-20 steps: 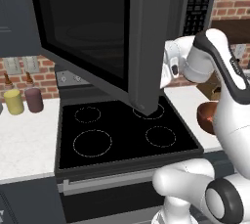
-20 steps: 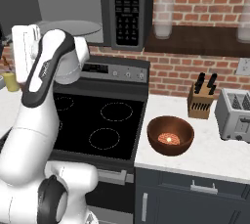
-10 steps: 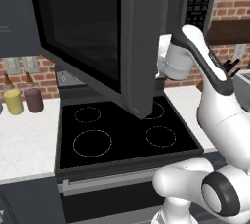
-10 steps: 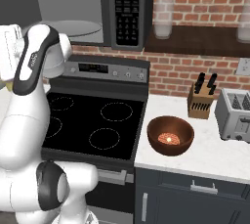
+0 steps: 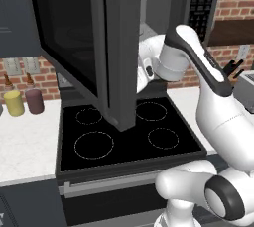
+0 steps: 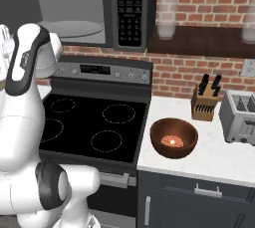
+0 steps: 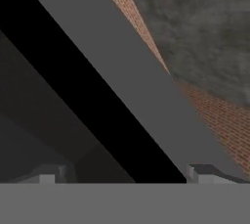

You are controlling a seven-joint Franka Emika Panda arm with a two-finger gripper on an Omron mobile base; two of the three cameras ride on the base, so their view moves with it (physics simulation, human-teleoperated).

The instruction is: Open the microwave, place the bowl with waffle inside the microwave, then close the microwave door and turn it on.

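Note:
The microwave (image 6: 127, 10) hangs above the stove, its cavity exposed with a round turntable (image 6: 69, 28) inside. In the left base view the microwave door (image 5: 74, 37) stands swung far out toward the camera. My gripper (image 7: 126, 175) is open just behind the door's free edge, on its inner side, with nothing held. In the hand view the door's grey frame (image 7: 127, 86) and black glass run diagonally close in front of the fingertips (image 7: 49, 174). The reddish-brown bowl (image 6: 173, 137) with waffle sits on the white counter right of the stove.
The black four-ring stove (image 6: 89, 122) lies under the microwave. A knife block (image 6: 205, 103) and a toaster (image 6: 242, 117) stand behind the bowl at the right. Yellow (image 5: 14, 103) and maroon (image 5: 34, 101) canisters sit on the left counter.
The arm has swung left, and the microwave door has swung further open with it. The bowl has stayed in place.

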